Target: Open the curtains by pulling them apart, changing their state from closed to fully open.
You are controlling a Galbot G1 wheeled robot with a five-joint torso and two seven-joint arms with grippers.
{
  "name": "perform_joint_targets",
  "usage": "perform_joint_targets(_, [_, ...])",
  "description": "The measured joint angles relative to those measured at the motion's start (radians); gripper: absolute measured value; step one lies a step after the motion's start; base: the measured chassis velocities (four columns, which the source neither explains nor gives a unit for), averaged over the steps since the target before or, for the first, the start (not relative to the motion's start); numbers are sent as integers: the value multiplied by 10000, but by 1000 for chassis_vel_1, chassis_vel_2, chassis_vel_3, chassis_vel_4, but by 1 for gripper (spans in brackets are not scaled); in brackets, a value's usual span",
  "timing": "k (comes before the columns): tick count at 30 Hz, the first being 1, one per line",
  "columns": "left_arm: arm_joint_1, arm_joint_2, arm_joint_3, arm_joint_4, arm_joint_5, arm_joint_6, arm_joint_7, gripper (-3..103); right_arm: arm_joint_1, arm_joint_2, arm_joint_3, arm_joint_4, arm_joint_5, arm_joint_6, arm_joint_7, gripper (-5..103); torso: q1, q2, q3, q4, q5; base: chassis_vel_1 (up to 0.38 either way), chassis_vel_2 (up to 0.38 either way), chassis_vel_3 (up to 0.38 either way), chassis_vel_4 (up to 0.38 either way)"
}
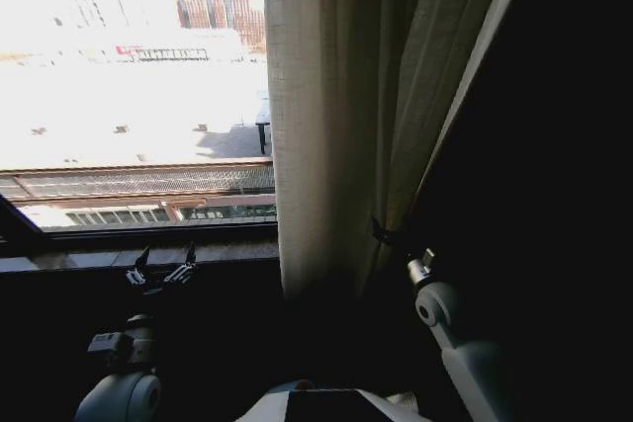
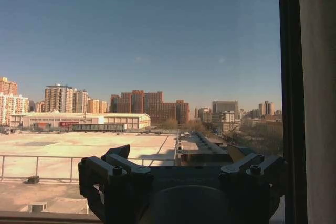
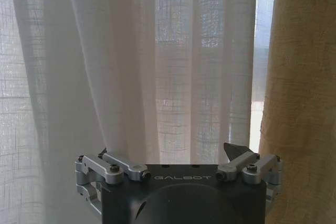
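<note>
Two grippers flank the curtains [image 1: 326,126], which hang bunched beside the bare window [image 1: 129,66]. The left gripper [image 1: 161,272] hovers released at the window sill; the right gripper [image 3: 178,169] faces the curtains, jaws spread, holding nothing.

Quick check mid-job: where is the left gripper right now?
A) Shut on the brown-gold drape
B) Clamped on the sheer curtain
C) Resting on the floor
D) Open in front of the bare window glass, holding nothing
D: the left gripper sits open by the sill before the uncovered window, with the sheer curtain gathered off to its right.
</note>
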Motion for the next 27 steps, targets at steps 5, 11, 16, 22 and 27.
perform_joint_targets(5, [-86,131,-37,135,-128,-32,-4,100,-108,94,-76,72,-360,-13,-129,100,0,0,0,-1,-2,0,0,0,0])
perform_joint_targets(11, [-178,216,6,286,-169,-47,-5,100,-43,191,-235,89,-489,-21,-88,100,1,0,0,-1,0,0,0,0,0])
perform_joint_targets(16, [-239,226,77,435,-172,-104,-2,100,-25,207,-333,45,-625,-29,-87,100,1,0,0,-1,0,20,17,-16,-29])
perform_joint_targets(22, [-223,170,132,496,-134,-170,8,100,-23,206,-343,4,-638,-33,-86,100,1,0,0,-2,2,103,101,-118,-124])
perform_joint_targets(27, [-186,117,132,476,-105,-194,20,100,2,204,-342,-4,-635,-33,-87,100,1,0,0,-1,-3,200,193,-223,-198])
